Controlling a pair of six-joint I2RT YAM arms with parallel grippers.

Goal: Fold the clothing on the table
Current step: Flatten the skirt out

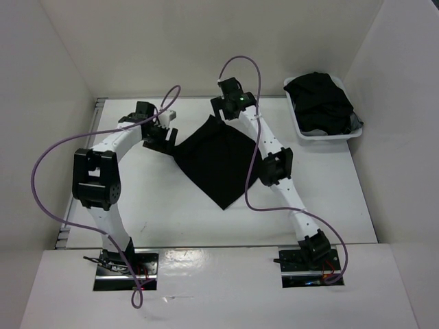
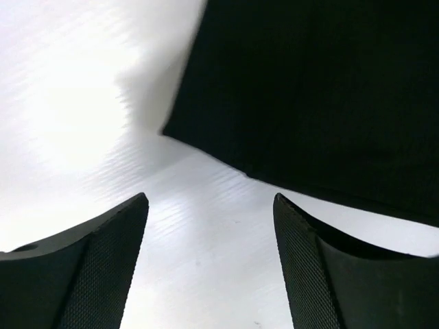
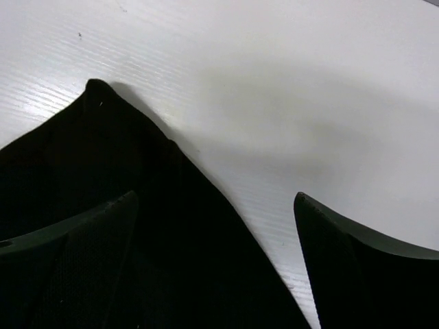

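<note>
Two black arm bases sit at the near edge of the table (image 1: pixel 171 212), one on the left and one on the right. Each arm has one purple cable (image 1: pixel 42 168) looping off it, so there are two cables. Both arms reach away over the white top. Between them lies the clothing (image 1: pixel 216 161), just one piece. It is plain black, thin and soft. It lies flat near the middle of the table, turned like a diamond, with one point toward the bases, one to the left and one at the far end. No marks show on it. The left gripper (image 1: pixel 164 135) hangs just beside the left point of the cloth. In the left wrist view its two fingers (image 2: pixel 89 260) are spread apart with only bare white table between them, and the cloth's edge (image 2: pixel 309 89) lies a little ahead of them. The right gripper (image 1: pixel 223 110) hangs at the far point of the cloth. In the right wrist view its fingers (image 3: pixel 68 253) are spread wide too, pinching nothing. One finger is over the black cloth (image 3: pixel 82 151) and the other is over bare table. Farthest away, in the far right corner, stands one white tray (image 1: pixel 305 135) with one bigger heap of black clothes (image 1: pixel 319 99) in it, well apart from the flat piece.
</note>
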